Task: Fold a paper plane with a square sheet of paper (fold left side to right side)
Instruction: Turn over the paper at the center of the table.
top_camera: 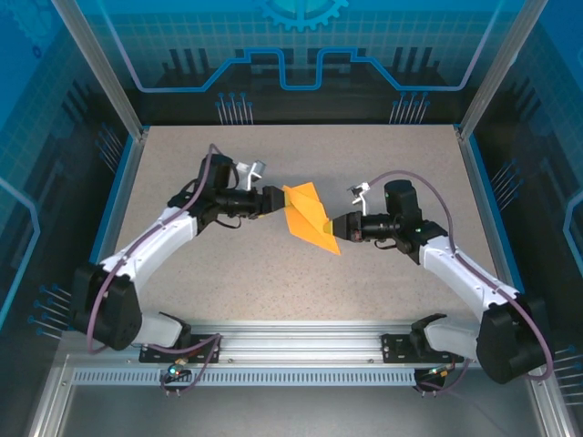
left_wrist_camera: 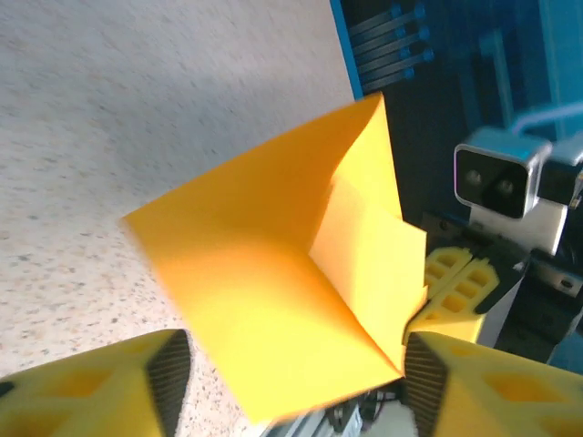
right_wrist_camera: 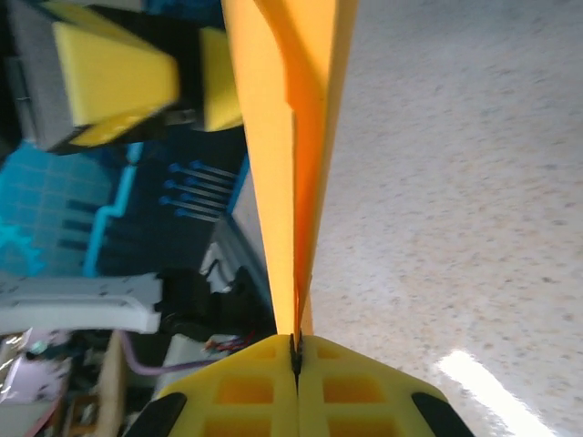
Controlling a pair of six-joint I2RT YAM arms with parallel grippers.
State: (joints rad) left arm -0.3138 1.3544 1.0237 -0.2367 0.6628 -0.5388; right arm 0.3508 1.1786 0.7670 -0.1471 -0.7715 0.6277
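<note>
The paper (top_camera: 308,217), already folded into a creased, pointed shape, is held in the air above the middle of the desk (top_camera: 273,291), between the two tools.

The right tool (right_wrist_camera: 296,360) is closed on the paper. Its pads meet flat on an edge of the fold, and the layers rise edge-on from the pinch. This grip carries the sheet and keeps the layers together.

The left tool (left_wrist_camera: 291,391) is open. Its fingers (left_wrist_camera: 137,387) stand wide apart on either side of the paper's near corner, and no contact with the sheet is visible.

Judgement: the sheet is kept off the desk so that both tools can reach its edges. With one tool pinching, the other is free to take a new hold for the left-to-right fold.

Risk: thin paper held at one place may sag or twist, which would misalign the crease.
</note>
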